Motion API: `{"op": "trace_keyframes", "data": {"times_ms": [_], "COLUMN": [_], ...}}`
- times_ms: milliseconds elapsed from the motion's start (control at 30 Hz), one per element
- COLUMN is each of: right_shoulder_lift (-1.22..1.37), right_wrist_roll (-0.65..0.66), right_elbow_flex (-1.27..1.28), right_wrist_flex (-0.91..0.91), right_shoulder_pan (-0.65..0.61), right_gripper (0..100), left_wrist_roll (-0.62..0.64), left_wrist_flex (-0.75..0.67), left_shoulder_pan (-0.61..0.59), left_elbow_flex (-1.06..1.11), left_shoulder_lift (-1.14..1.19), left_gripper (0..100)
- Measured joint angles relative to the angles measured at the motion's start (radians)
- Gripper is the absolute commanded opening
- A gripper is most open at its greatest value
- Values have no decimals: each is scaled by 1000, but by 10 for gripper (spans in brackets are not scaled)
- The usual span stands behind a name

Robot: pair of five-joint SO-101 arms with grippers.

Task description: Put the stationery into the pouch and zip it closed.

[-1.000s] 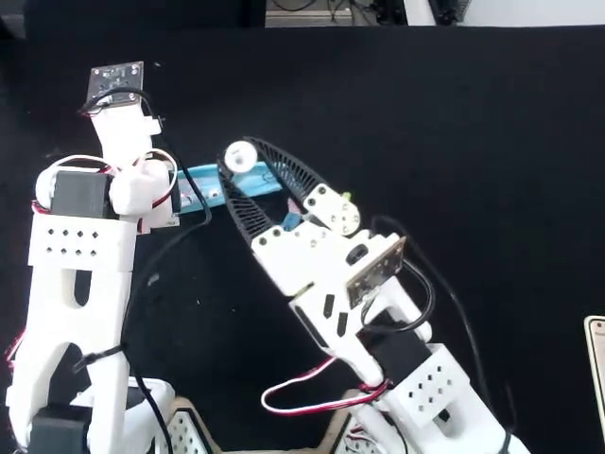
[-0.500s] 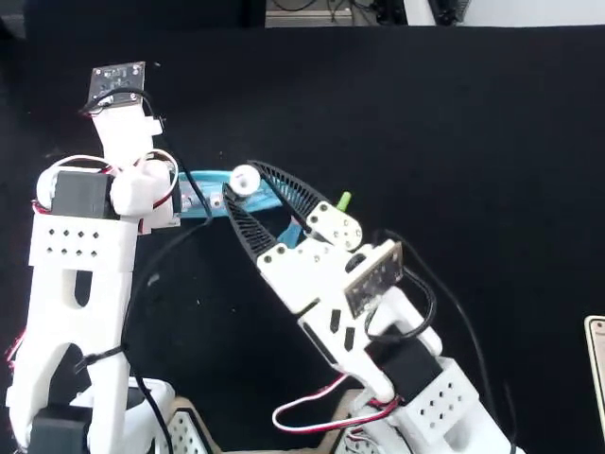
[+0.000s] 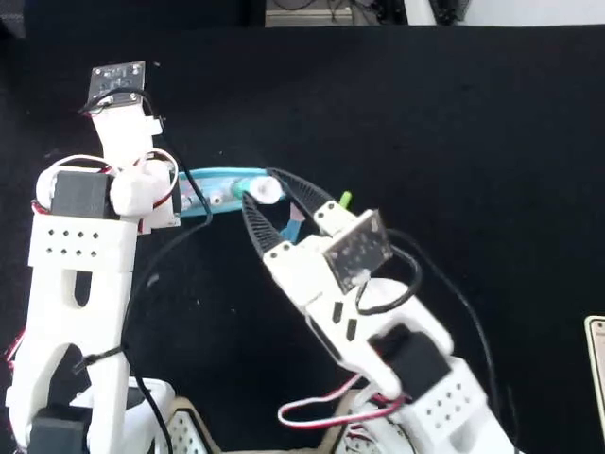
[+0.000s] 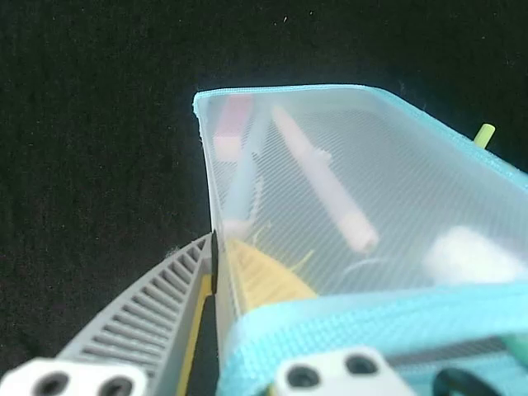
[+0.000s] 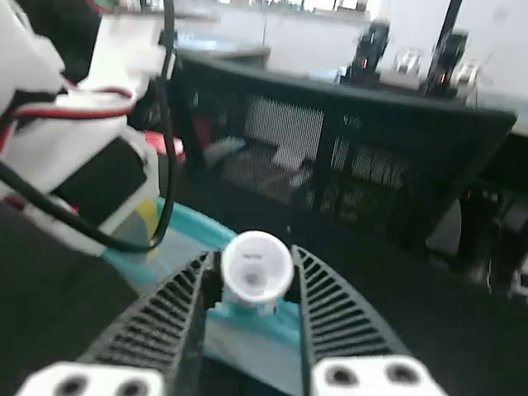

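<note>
Left gripper: clamped on end of pouch, centre left of high view; pen and other pieces visible inside through mesh. Right gripper: opening around white tube (round end facing up), at pouch's top edge. Recommendation: centre tube over opening, lower until its end passes zip line, then release. Left hold should be firm and keep mouth steady.

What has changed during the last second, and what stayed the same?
The right end effector, now opening around the white cylinder, moved down and right in the high view, bringing it from beyond the pouch to its top edge. The left end effector kept holding the pouch in place.
</note>
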Motion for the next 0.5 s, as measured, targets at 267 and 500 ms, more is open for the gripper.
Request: {"op": "trace_keyframes", "data": {"times_ms": [267, 500], "right_shoulder_lift": [-2, 55], "right_wrist_roll": [0, 2], "right_elbow_flex": [-262, -310], "right_wrist_flex": [259, 293], "right_shoulder_pan": [9, 32], "right_gripper": [137, 137], "left_wrist_roll": [0, 0], "left_wrist_flex": [0, 0], "left_shoulder_pan": [0, 0], "left_elbow_flex": [0, 0], "left_shoulder_lift": [0, 0], "left_gripper": [30, 30]}}
